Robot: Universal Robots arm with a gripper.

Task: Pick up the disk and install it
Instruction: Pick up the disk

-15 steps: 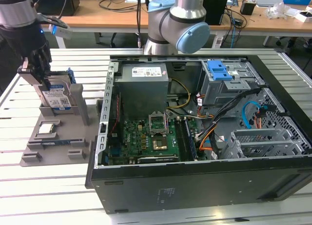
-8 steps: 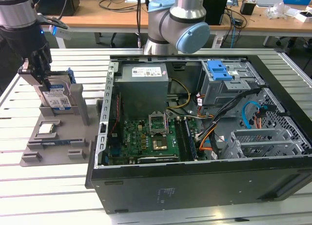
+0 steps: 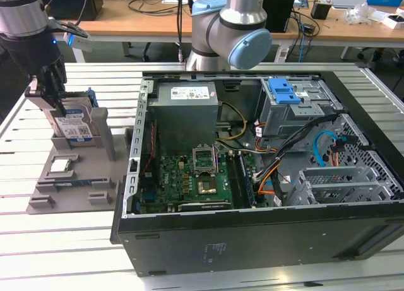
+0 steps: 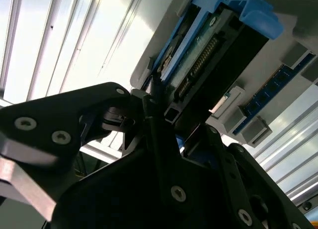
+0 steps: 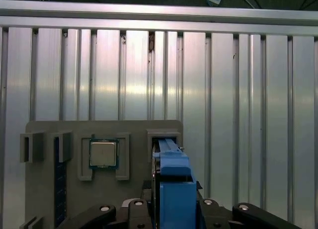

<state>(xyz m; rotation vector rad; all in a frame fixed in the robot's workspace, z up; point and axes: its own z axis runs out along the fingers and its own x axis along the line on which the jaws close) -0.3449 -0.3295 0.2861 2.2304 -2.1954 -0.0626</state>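
Flat blue-framed disk (image 3: 74,128) upright in grey holder (image 3: 85,172), in black gripper's (image 3: 58,105) grip.

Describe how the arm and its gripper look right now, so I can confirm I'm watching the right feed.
The Universal Robots arm has silver-grey metal tube segments and rounded joints closed with light-blue plastic caps. The gripper is matt black in both wrist views, built of flat angular linkage plates studded with round silver screw heads.
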